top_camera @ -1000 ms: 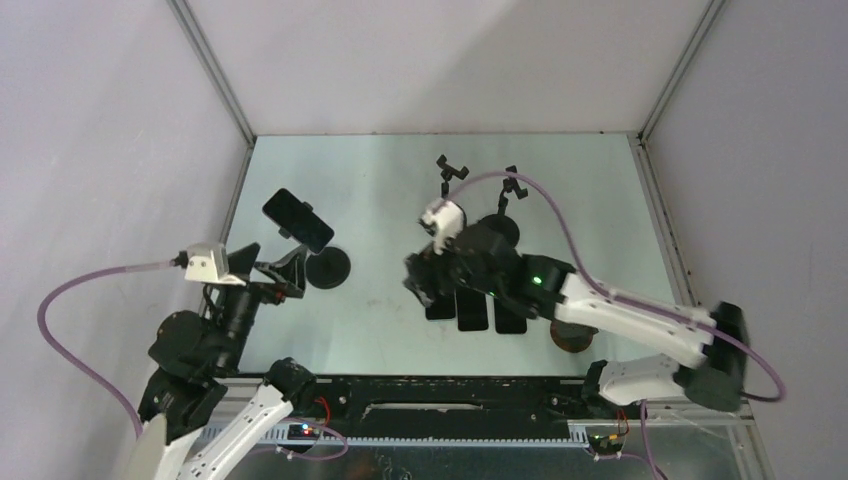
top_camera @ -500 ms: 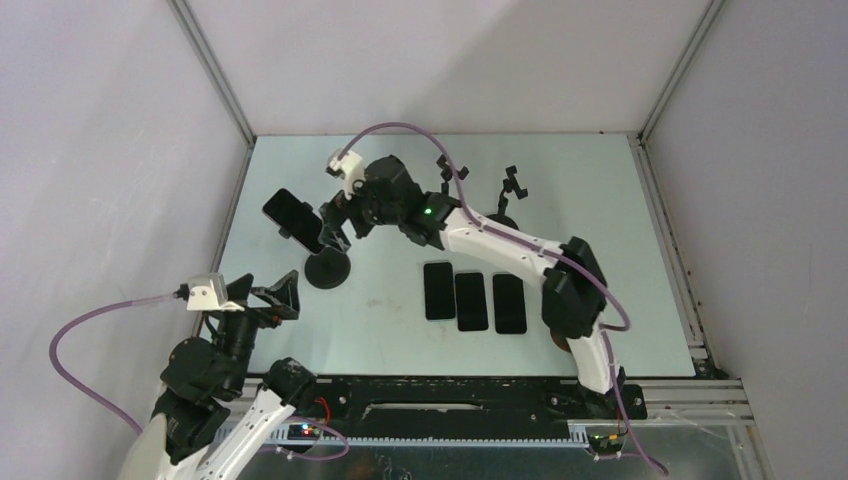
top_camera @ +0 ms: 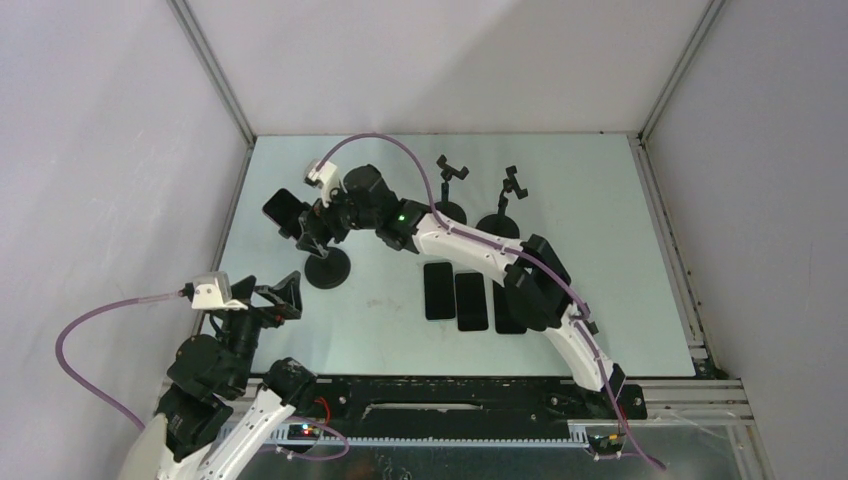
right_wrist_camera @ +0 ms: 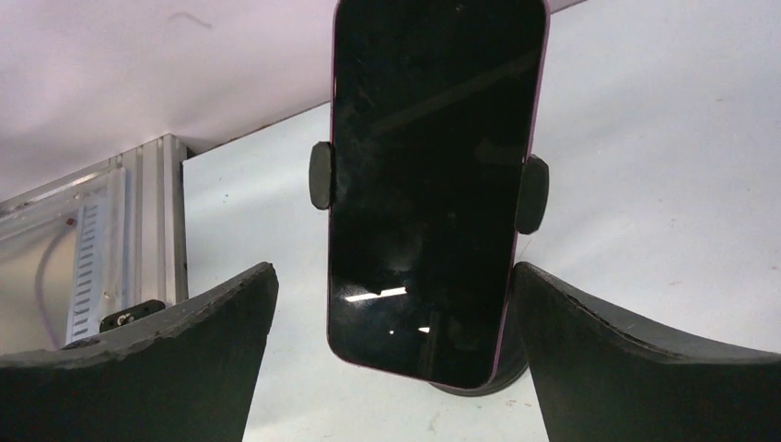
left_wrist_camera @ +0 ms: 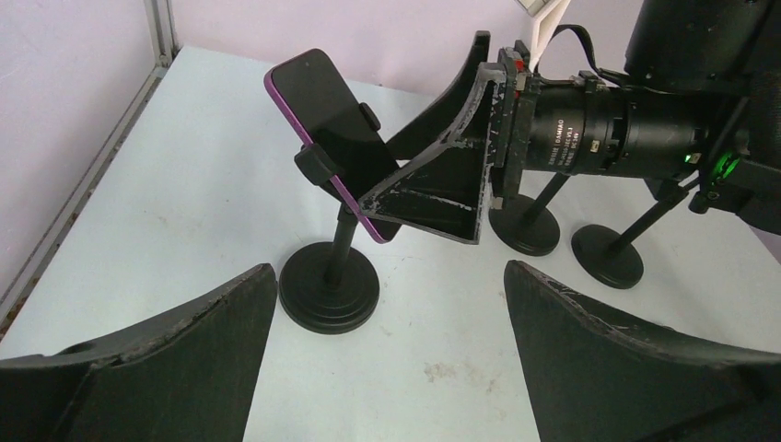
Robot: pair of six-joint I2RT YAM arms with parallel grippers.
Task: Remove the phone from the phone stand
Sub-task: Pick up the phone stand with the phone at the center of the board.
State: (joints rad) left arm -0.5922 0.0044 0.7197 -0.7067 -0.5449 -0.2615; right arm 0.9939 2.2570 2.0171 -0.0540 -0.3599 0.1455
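- A pale table enclosed by plain grey walls was recorded; three spare phones lay flat at its centre and two bare stands stood behind them.
- The phone was found tilted in the phone stand at the left of the table, clamped by the side clips.
- The right gripper was presented to the screen face with jaws spread wide, one finger on each side of the phone; nothing was held.
- The left gripper was held near the stand base but apart from it, jaws wide and empty.
- Risk: if the phone were pulled against the clips, the unbraced stand would probably be dragged or tipped.
- Risk: if the fingers were closed at clip height, the clips could be pinched instead of the phone edges.
- Compared with half a second earlier, the right gripper had been advanced from just beside the phone to around it; phone, stand and left gripper were hardly displaced.
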